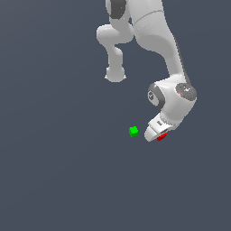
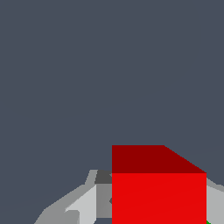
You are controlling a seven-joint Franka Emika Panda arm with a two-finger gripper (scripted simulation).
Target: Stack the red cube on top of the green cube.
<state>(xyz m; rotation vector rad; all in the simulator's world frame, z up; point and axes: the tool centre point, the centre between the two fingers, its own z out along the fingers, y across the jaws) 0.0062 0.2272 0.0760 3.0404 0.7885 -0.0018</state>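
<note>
Red cube: fills the lower right of the wrist view, hard against the camera; in the exterior view it is a red sliver at the tip of the gripper, right of centre.
Jaws: grey finger parts flank the cube in the wrist view, one plain on its left side and a strip at its right edge, so the jaws appear to be pinching the red cube; actual pad contact is not visible.
Green cube: sits alone on the dark floor just left of the gripper in the exterior view, near but apart; a tiny green speck shows at the bottom right corner of the wrist view.
Height: cannot tell from either view whether the red cube is lifted or at floor level.
Risk, sideways knock: if the gripper travels toward the green cube too low, the red cube or a finger would likely shove the green cube away.
Risk, off-centre drop: the cubes are tiny, so a small misalignment at release could leave the red cube tipping off.
Risk, slip: a shallow grip might let the cube twist during travel.
Arm: reaches down from the upper middle of the exterior view, farthest back.
</note>
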